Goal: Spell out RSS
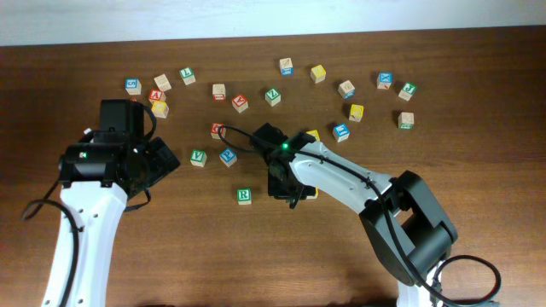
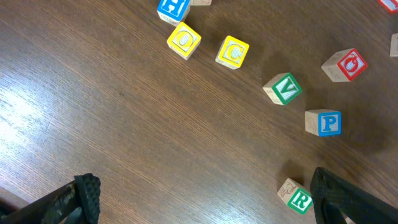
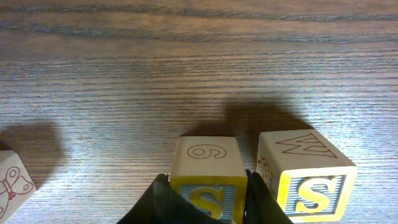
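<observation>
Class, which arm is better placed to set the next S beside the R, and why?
Right. The right gripper grips one S cube, the second S beside it; the left gripper is open, empty, away from both.

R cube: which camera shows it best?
Left wrist: the R cube is close, its green letter plain. Overhead shows it whole but tiny. The right wrist view shows no R.

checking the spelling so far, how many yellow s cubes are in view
2. One yellow-faced wooden S cube sits between the fingers of the right gripper; the second S cube stands close beside it. Others may be hidden.
</observation>
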Motion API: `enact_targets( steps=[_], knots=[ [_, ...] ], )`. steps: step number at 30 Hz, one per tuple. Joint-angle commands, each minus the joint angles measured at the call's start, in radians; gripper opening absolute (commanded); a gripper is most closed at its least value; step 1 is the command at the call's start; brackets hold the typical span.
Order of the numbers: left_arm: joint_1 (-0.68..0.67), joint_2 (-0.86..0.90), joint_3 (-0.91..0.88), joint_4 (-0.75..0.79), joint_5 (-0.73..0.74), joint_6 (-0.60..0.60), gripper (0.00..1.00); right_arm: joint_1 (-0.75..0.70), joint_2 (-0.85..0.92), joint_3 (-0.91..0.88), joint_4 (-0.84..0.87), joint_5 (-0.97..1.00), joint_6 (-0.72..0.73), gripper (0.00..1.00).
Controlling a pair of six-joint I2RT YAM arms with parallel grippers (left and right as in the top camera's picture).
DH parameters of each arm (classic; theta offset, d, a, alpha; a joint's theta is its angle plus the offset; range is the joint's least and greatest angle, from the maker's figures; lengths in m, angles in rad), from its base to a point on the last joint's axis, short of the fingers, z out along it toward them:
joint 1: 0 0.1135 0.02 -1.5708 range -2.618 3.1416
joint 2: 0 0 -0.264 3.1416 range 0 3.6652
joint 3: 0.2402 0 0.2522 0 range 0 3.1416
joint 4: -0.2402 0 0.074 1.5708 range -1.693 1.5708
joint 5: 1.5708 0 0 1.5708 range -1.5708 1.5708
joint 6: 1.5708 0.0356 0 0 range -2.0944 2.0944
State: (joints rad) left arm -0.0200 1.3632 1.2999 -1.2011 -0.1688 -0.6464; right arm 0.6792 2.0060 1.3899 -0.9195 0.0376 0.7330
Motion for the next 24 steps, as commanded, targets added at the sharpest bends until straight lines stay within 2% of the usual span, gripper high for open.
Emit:
enact_targets(
  steps=[1, 11, 12, 14, 24],
  knots=[
    [0.003, -0.002, 0.003, -0.001, -0.004, 0.011, 0.99, -0.014, 0.011, -0.006, -0.003, 0.027, 0.005, 0.20],
    [0.003, -0.002, 0.003, -0.001, -0.004, 0.011, 0.99, -0.014, 0.011, -0.006, 0.021, 0.024, -0.079, 0.20],
    [0.003, -0.002, 0.003, -0.001, -0.004, 0.011, 0.99, -0.014, 0.011, -0.006, 0.020, 0.024, -0.078, 0.28],
    [0.003, -0.002, 0.003, -0.001, -0.004, 0.011, 0.99, -0.014, 0.011, -0.006, 0.019, 0.024, -0.078, 0.30],
    [0.003, -0.002, 0.003, -0.001, -0.004, 0.011, 0.99, -0.014, 0.008, 0.042, -0.006, 0.020, -0.078, 0.31]
  ],
)
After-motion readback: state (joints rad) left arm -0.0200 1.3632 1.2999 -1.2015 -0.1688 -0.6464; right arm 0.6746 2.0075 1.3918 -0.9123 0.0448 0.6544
